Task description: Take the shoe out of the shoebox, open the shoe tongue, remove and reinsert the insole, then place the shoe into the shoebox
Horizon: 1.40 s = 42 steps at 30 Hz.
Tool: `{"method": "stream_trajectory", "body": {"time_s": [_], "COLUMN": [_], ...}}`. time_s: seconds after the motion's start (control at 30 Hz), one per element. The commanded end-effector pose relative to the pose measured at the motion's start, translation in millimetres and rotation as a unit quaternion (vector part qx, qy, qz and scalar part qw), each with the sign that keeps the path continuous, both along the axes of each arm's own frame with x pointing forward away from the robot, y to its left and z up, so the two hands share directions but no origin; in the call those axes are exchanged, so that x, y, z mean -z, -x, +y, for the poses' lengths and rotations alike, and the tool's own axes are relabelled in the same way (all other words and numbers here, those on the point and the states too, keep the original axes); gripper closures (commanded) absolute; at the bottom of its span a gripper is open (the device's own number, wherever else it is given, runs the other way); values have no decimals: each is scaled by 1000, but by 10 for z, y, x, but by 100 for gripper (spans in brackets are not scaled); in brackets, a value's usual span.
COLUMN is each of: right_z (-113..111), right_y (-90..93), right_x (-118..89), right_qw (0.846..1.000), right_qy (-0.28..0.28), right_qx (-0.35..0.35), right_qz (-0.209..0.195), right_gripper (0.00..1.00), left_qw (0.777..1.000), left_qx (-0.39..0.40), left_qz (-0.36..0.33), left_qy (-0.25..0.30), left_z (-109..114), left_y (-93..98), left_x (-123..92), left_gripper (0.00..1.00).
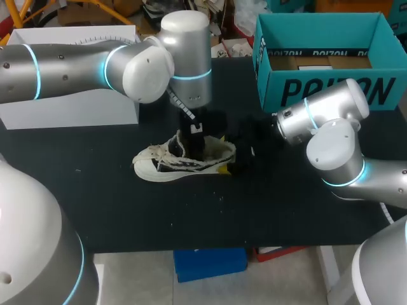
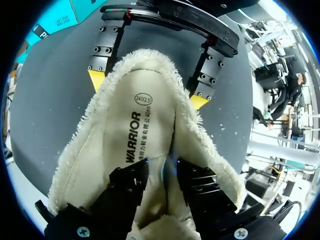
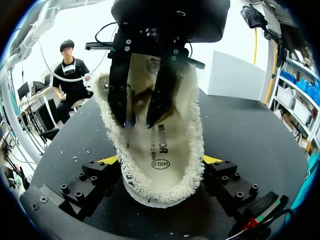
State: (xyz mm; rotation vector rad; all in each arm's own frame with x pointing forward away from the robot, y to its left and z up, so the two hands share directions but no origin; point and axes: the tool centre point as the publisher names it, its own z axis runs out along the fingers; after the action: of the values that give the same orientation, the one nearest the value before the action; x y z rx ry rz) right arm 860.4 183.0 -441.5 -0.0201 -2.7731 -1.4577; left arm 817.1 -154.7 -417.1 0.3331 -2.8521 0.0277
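Note:
The cream insole (image 2: 145,125) is inside the shoe, printed side up. Its heel end sits between the yellow tips of my right gripper (image 3: 161,160), with the shoe's fleecy collar around it. My left gripper (image 2: 164,172) comes down from above onto the insole's (image 3: 165,150) front half. Its black fingers (image 3: 120,100) are parted, with a lengthwise crease of the insole between them. In the head view the black-and-white shoe (image 1: 168,162) lies mid-table under the left gripper (image 1: 194,141). The right gripper (image 1: 247,152) is at its heel end.
The open teal shoebox (image 1: 318,82) stands at the back right of the black table, just behind my right arm. A white box (image 1: 70,105) sits at the back left under my left arm. Bare tabletop lies in front of the shoe.

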Motion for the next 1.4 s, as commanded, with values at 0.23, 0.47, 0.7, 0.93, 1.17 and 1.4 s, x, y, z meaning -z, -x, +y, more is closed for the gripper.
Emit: {"method": "stream_trajectory", "body": {"time_s": [0.23,0.47,0.7,0.93,1.17,1.4], "right_z": [-5,-5,-5,-5,-5,-5], "right_y": [-23,-23,-23,-23,-23,-23], "right_x": [11,11,11,11,11,11], "right_qw": [1000,1000,1000,1000,1000,1000], "right_qy": [1,1,1,1,1,1], "right_qx": [2,2,2,2,2,2], "right_qz": [1,1,1,1,1,1], "right_gripper": [100,100,100,100,100,100], "left_qw": [999,996,988,979,966,946], "left_qx": [-24,-30,-41,-44,-46,-45], "left_qz": [-35,-68,-124,-168,-228,-302], "left_qy": [-31,-52,-89,-112,-117,-106], "left_z": [32,66,112,179,233,308], "left_y": [24,27,28,-29,-124,-234], "left_x": [332,448,621,835,981,1040], "left_gripper": [69,71,67,67,67,65]}}
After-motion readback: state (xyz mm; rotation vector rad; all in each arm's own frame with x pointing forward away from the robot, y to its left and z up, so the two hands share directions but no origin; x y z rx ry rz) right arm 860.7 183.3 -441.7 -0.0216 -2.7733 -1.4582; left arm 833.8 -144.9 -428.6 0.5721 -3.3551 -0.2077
